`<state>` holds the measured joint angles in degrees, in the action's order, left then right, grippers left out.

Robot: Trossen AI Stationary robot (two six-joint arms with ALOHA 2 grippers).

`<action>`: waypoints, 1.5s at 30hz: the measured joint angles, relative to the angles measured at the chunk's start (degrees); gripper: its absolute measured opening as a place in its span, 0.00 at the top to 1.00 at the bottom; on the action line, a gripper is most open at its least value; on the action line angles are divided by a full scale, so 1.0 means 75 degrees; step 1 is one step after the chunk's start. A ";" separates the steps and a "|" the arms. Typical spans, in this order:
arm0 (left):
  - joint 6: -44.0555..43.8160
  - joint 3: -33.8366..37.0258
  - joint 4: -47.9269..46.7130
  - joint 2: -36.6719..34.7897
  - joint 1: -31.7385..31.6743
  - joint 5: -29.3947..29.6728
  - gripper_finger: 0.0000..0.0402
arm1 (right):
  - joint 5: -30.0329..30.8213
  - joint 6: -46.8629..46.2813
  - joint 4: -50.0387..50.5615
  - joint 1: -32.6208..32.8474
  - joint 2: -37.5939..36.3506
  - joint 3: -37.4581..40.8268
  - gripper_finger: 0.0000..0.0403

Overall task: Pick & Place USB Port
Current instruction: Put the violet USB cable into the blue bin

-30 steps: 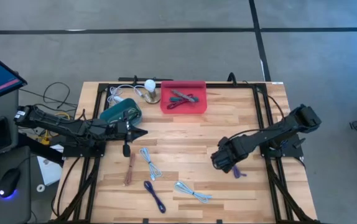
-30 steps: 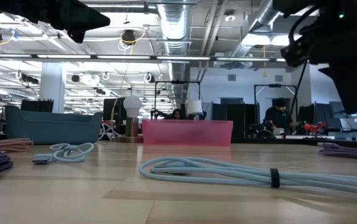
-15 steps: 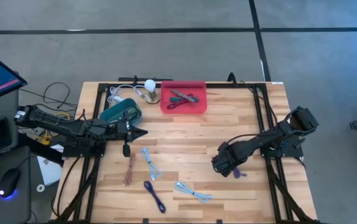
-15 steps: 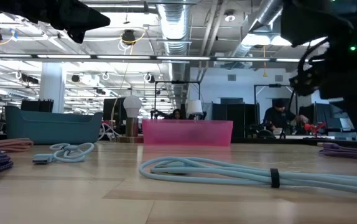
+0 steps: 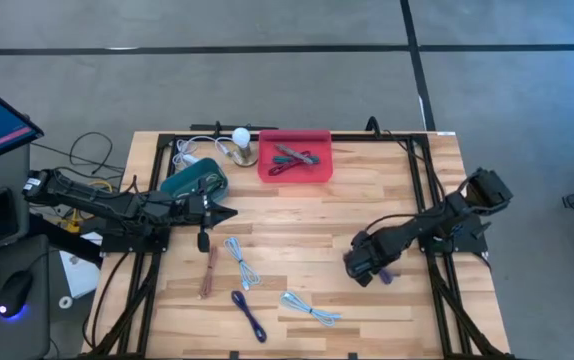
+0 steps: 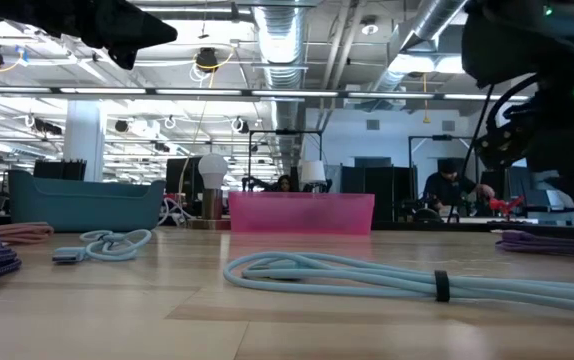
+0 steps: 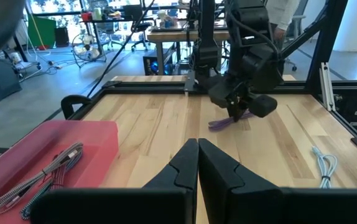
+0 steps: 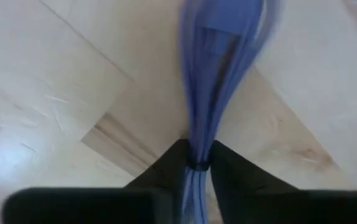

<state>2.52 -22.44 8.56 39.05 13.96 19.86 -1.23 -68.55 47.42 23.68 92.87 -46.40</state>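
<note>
Gripping purple cable [image 8: 219, 68] low on surface [image 5: 367, 200], right gripper [image 5: 367, 272] fingers clenched at its banded middle so loops stay bundled. Left gripper [image 7: 198, 163] idle, fingers closed, empty.

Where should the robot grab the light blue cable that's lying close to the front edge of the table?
Best guess: grab the light blue cable at its bundled middle, coming straight down from above. It lies flat on the table as a long, thin coil, so jaws set across its narrow width should close around all the strands. Wood is bare on both sides, leaving room for the fingers.
</note>
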 joint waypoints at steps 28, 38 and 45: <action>0.0023 0.0000 0.0023 0.0000 -0.0416 0.0003 0.97 | 0.4106 0.1686 0.0440 0.0110 -0.3576 0.0021 1.00; 0.0029 0.0001 0.0119 0.0001 -0.1209 0.0146 0.96 | 0.4137 0.5216 -0.1777 -0.1597 -0.3706 0.0013 1.00; 0.0028 0.0002 0.0119 0.0000 -0.1565 0.0144 0.88 | 0.3186 0.6844 -0.3469 -0.2551 -0.3411 0.0013 1.00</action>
<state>2.74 -22.42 9.45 39.05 2.23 20.94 22.66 -17.22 21.40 4.55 67.29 -46.30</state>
